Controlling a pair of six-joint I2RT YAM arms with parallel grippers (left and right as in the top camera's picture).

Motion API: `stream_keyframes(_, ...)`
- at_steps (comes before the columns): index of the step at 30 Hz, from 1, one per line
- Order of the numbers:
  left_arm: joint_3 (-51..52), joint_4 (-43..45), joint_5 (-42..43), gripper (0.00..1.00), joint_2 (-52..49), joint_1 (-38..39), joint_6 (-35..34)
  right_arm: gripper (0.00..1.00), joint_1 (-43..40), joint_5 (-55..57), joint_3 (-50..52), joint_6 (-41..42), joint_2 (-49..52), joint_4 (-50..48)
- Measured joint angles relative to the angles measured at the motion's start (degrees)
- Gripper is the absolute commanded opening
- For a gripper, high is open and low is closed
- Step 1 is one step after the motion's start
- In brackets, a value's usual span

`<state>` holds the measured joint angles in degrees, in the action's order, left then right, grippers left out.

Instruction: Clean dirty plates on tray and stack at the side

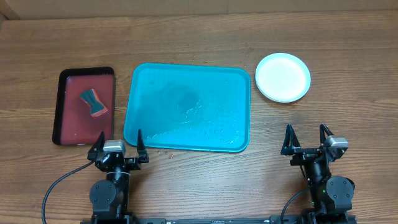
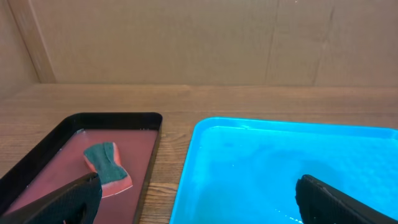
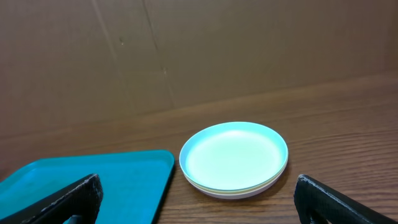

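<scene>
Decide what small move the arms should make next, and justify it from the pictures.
Probably none: the job looks done. The tray holds only water drops, the plates sit stacked on the table to its right, the sponge lies in the dark-red tray, and the left gripper and right gripper are open and empty.
</scene>
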<state>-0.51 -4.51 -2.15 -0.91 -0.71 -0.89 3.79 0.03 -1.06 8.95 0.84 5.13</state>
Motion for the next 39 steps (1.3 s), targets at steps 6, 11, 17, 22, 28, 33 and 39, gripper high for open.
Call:
stream_keyframes(6,0.0,0.0,0.0,1.00,0.0,0.0,0.0,1.00,0.0,0.0,0.0,-1.7,0.0,0.0)
stream_keyframes(11,0.0,0.0,0.0,1.00,0.0,0.0,0.0,1.00,0.1,0.0,0.0,-7.2,0.0,0.1)
stream_keyframes(17,0.0,0.0,0.0,1.00,0.0,0.0,0.0,1.00,0.1,0.0,0.0,-9.4,0.0,0.1)
stream_keyframes(22,0.0,0.0,0.0,1.00,0.0,0.0,0.0,1.00,0.1,-0.1,0.0,-9.9,0.0,0.0)
stream_keyframes(28,0.0,0.0,0.2,1.00,0.0,0.0,0.0,1.00,0.1,-0.1,0.0,-10.2,0.0,0.0)
stream_keyframes(33,0.0,0.0,0.2,1.00,0.0,0.0,0.0,1.00,0.1,-0.1,0.0,-10.3,0.0,0.0)
stream_keyframes(39,0.0,0.0,0.2,1.00,0.0,0.0,0.0,1.00,0.1,-0.1,0.0,-10.3,0.0,0.0)
